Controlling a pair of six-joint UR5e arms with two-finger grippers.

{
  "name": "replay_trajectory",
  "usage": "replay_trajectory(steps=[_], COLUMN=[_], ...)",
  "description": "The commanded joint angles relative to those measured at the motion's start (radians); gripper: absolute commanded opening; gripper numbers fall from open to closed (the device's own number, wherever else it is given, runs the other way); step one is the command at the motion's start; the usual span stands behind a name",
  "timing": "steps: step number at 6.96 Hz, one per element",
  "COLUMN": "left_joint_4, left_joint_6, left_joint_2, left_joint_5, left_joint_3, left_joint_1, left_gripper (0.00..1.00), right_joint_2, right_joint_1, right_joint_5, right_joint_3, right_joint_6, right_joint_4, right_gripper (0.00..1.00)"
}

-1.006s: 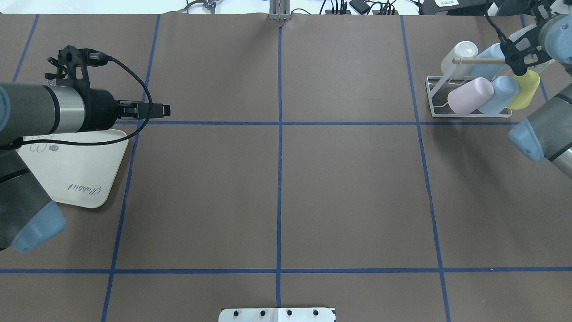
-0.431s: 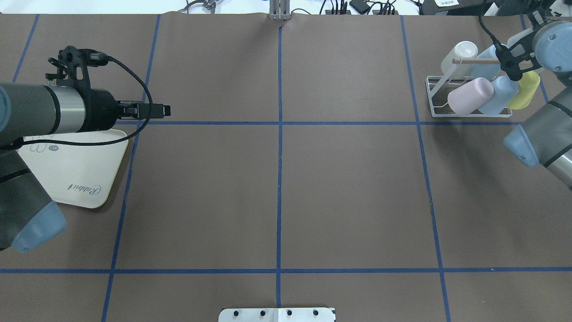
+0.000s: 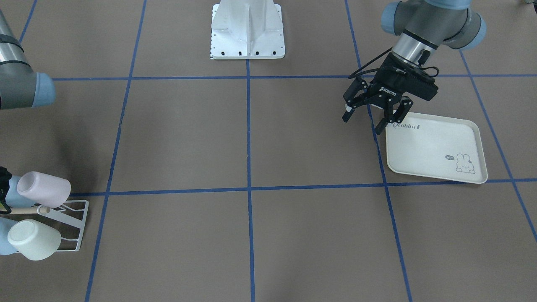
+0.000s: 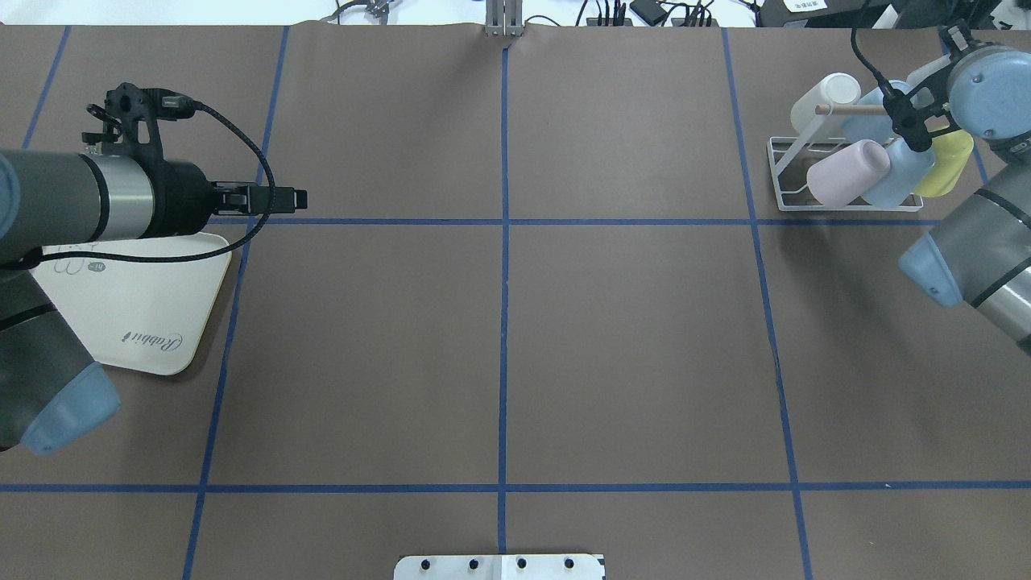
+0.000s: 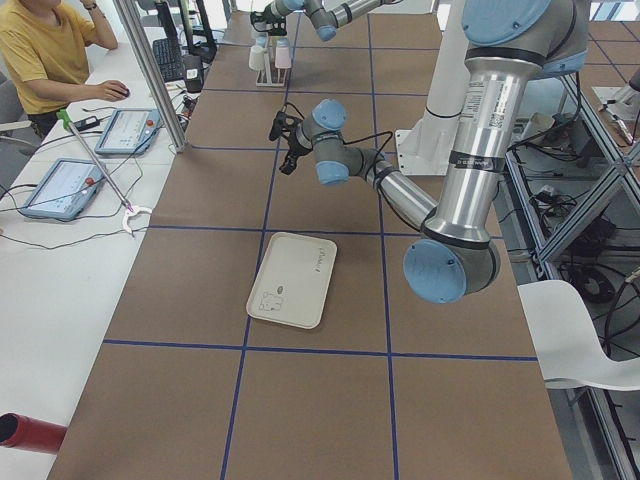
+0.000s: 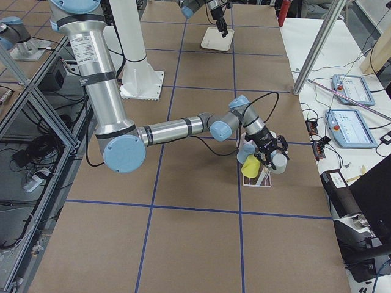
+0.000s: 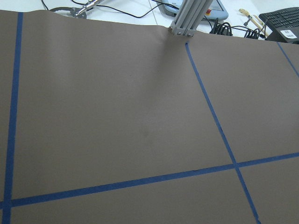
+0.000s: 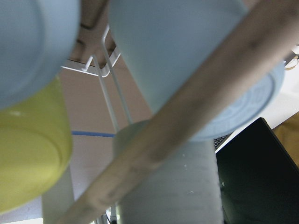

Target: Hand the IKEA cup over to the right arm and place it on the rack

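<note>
We are taking clock bearings from the overhead view, twelve being the far edge of the counter (image 4: 499, 346).

The rack (image 4: 813, 208) is standing at two o'clock on the counter, with the rod (image 4: 850, 109) running through it. We are counting six cups on it, all tipped over:
- The white cup (image 4: 823, 98) is sitting at the rack's eleven o'clock.
- A blue cup (image 4: 868, 125) is lying beside it, behind the rod.
- The pink cup (image 4: 846, 171) is lying at seven o'clock.
- A second blue cup (image 4: 900, 173) is lying against the pink one at five o'clock.
- The yellow cup (image 4: 949, 161) is sitting at the three o'clock end.
- A whitish cup is lying at the right pincer.

We cannot tell which of the six is the task's own, though the whitish cup is lying nearest the right arm.

The right pincer (image 6: 272, 155) is hovering at the rack's three o'clock end, close to the yellow cup. We are seeing it clearly only from the side view, but it is partly closed, probably on a cup. Its wrist camera is looking at the rod and the cups from very near.

The left pincer (image 3: 363, 124) is hanging spread, holding nothing. It is raised off the counter at ten o'clock, near the one o'clock corner of the tray (image 4: 137, 314). The tray is lying flat at eight o'clock.
</note>
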Motion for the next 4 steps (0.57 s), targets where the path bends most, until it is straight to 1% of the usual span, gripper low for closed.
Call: replay_trajectory(steps=[1,4], left_joint_4=[-0.002,-0.002], left_joint_6=[0.0,0.0], left_joint_2=[0.0,0.0], left_joint_5=[0.0,0.0], left_joint_3=[-0.001,-0.001], left_joint_1=[0.002,0.002], left_gripper=[1.0,1.0], right_joint_2=[0.009,0.014], right_joint_1=[-0.002,-0.004], right_joint_5=[0.0,-0.002], right_joint_3=[-0.009,-0.011], right_joint_6=[0.013,0.013], right_joint_4=[0.002,0.002], right_gripper=[0.99,1.0])
